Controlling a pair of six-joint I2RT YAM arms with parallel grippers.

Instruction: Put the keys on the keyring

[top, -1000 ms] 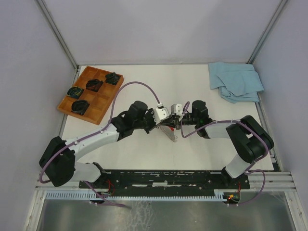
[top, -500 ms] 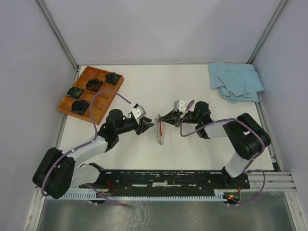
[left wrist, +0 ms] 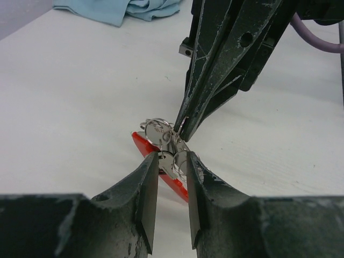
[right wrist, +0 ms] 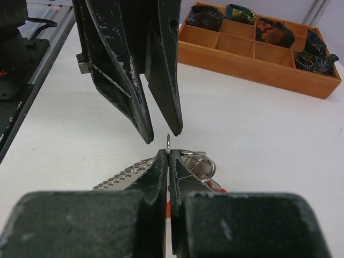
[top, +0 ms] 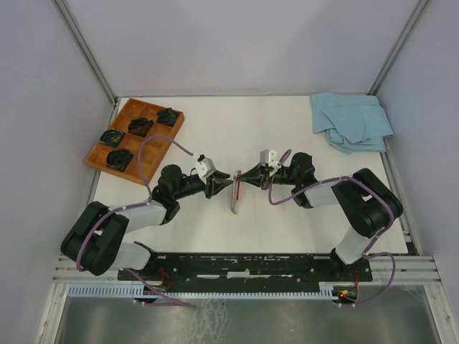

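White table (top: 215, 129), mid-surface: right gripper (right wrist: 167, 158) pinched shut on thin, probably slippery keyring (left wrist: 155, 123); left gripper (left wrist: 172, 161) half-open, empty, astride keys (left wrist: 171, 153), likely light and stiff; heads probably grip best.

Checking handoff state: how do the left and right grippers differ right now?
Left gripper: jaws apart; right gripper: jaws shut on the keyring. Left gripper reaches in from the left, right gripper from the right. Shared: dark and scuffed, tips nearly meeting at the keys.

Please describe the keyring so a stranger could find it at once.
On the white table, look at the middle, where the left hand and right hand nearly meet. The keyring is pinched by the right one; only it has a red strap and beaded chain.
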